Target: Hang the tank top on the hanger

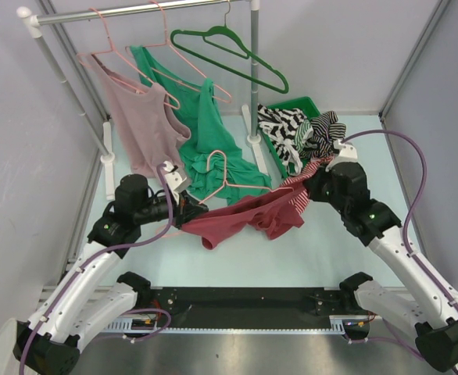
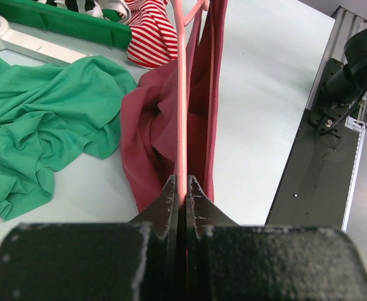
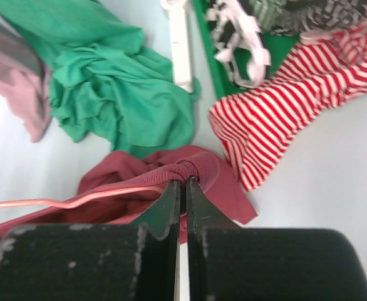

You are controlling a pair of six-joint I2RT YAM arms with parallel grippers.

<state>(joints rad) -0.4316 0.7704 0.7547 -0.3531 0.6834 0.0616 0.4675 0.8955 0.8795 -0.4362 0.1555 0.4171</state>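
Observation:
The maroon tank top (image 1: 245,217) lies crumpled mid-table, stretched between my two grippers. A thin pink hanger (image 1: 227,181) runs through it, with its hook over the green cloth. My left gripper (image 1: 191,209) is shut on the hanger's wire; in the left wrist view the wire (image 2: 181,113) runs straight out from the closed jaws (image 2: 182,183), with the tank top (image 2: 151,132) draped round it. My right gripper (image 1: 313,186) is shut on a bunched strap of the tank top (image 3: 193,169); its jaws (image 3: 184,183) pinch the ribbed edge. The hanger (image 3: 77,202) shows to their left.
A clothes rail (image 1: 143,9) at the back carries pink hangers, a pale pink top (image 1: 139,125), a green top (image 1: 202,137) spilling onto the table, and a dark green hanger (image 1: 233,51). A green bin (image 1: 288,105) of striped clothes stands at the back right. A red-striped cloth (image 3: 284,113) lies near my right gripper.

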